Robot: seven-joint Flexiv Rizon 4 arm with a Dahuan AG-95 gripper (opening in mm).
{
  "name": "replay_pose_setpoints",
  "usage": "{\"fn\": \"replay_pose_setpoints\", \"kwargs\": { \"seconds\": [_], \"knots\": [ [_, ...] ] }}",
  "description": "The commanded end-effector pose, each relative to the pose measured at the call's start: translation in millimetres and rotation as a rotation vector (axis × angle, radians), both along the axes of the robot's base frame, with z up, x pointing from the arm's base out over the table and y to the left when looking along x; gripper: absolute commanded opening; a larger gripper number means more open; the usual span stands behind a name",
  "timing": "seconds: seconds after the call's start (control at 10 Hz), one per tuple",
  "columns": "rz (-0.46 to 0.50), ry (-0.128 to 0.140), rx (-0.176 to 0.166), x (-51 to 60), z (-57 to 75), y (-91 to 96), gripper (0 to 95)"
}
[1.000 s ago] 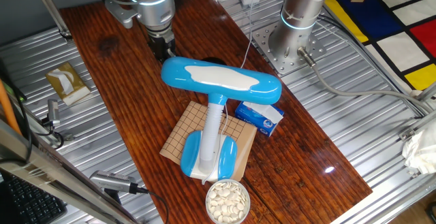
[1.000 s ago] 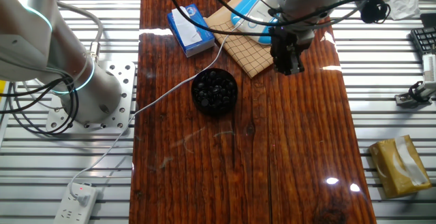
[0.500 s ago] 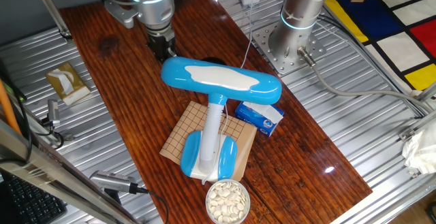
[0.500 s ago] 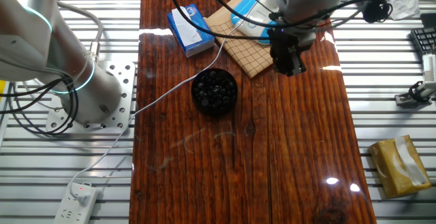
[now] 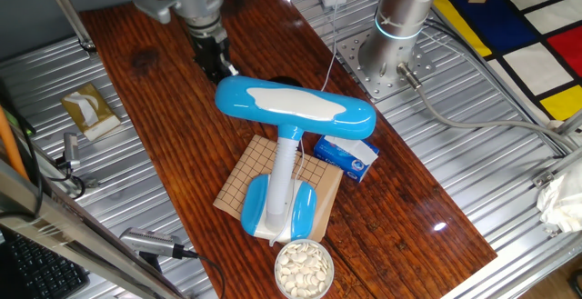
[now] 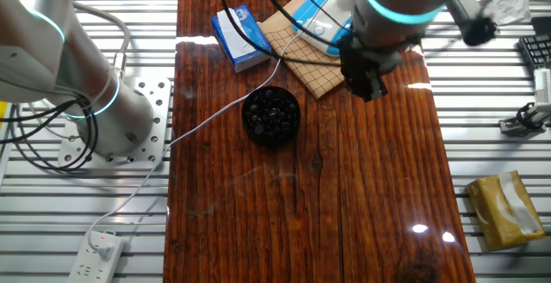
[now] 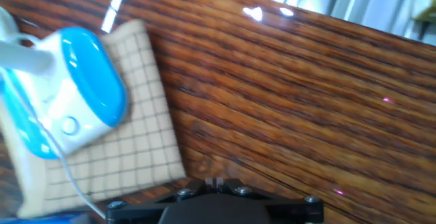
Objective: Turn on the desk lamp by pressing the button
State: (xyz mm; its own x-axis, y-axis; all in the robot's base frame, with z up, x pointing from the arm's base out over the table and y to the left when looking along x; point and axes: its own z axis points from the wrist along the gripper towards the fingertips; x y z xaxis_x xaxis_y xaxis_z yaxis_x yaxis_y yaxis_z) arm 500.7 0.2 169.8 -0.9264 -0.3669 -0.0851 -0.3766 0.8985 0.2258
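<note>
Landmark: desk lamp, stood on checkered board on wooden tabletop. Left of lamp head in one fixed view, hand seen poised over bare tabletop; opening hidden, grip cannot be told. Round button seen on lamp base in hand view. Right of stem, blue-and-white box. Below base, bowl of white pieces.

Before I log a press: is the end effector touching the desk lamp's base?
No. In the hand view the desk lamp base sits apart on the checked mat, with bare table ahead.
</note>
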Motion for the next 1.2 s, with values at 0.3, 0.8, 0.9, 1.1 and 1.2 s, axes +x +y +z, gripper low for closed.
{"fn": "replay_pose_setpoints", "kwargs": {
  "seconds": [0.3, 0.8, 0.9, 1.1, 1.2],
  "knots": [
    [-0.080, 0.017, 0.096, 4.6, -5.0, 18.9, 0.0],
    [-0.123, 0.009, 0.149, 7.5, -21.4, 29.2, 0.0],
    [-0.128, 0.008, 0.172, 7.6, -25.8, 29.5, 0.0],
    [-0.141, 0.008, 0.197, 8.1, -29.9, 32.3, 0.0],
    [-0.146, 0.007, 0.201, 8.5, -31.3, 34.8, 0.0]
  ]
}}
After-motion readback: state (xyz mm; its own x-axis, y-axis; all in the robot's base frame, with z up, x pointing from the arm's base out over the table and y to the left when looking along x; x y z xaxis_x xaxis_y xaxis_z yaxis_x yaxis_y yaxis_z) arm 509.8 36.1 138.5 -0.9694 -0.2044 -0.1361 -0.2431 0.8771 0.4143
